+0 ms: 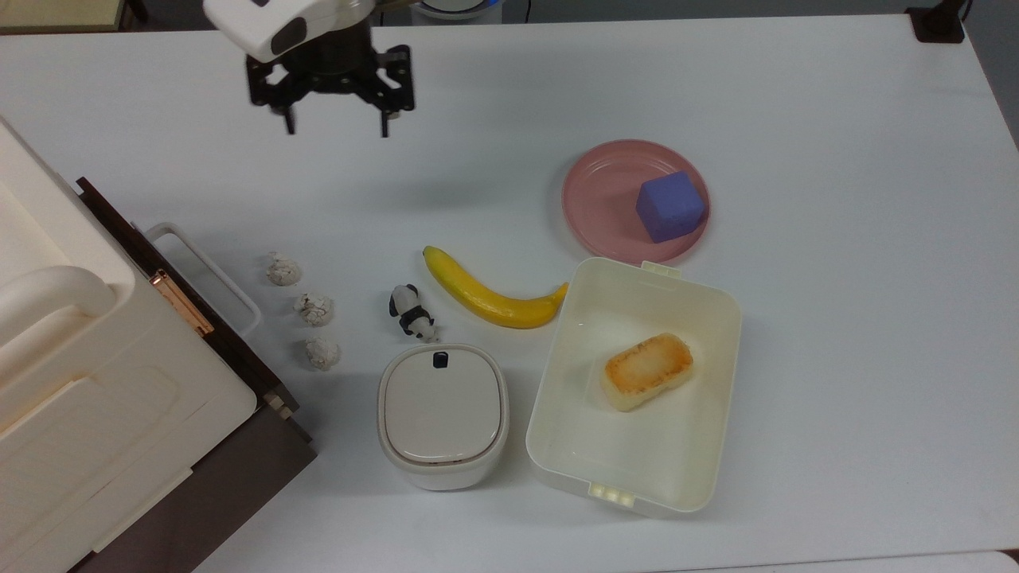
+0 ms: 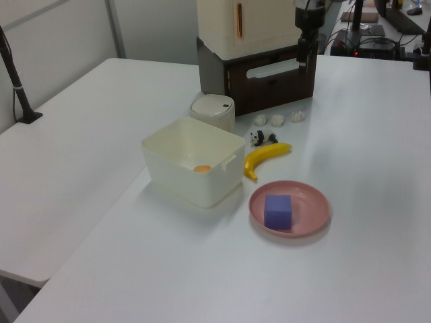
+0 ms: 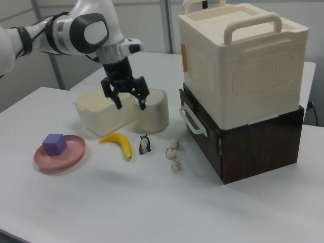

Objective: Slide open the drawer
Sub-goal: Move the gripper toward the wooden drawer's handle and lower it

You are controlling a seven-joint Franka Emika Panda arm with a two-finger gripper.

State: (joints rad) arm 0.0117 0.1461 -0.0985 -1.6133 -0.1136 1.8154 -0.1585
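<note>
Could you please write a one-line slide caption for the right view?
Open gripper hovers above the table, short of the closed drawer and its white handle.

Top view: overhead, facing straight down on white table (image 1: 836, 358); dark brown wooden drawer cabinet (image 1: 199, 485) cut off at the top view's left edge.

Left view: raised, oblique, from table end beside round pink plate (image 2: 290, 209), facing cabinet (image 2: 269, 84) at far end (farther off than right view).

Right view: lower, nearer, facing cabinet's (image 3: 258, 147) corner, plate (image 3: 59, 154) at the right view's left.

All three share plate, long yellow banana (image 1: 489, 294) (image 2: 264, 159) (image 3: 118, 142), cabinet.
</note>
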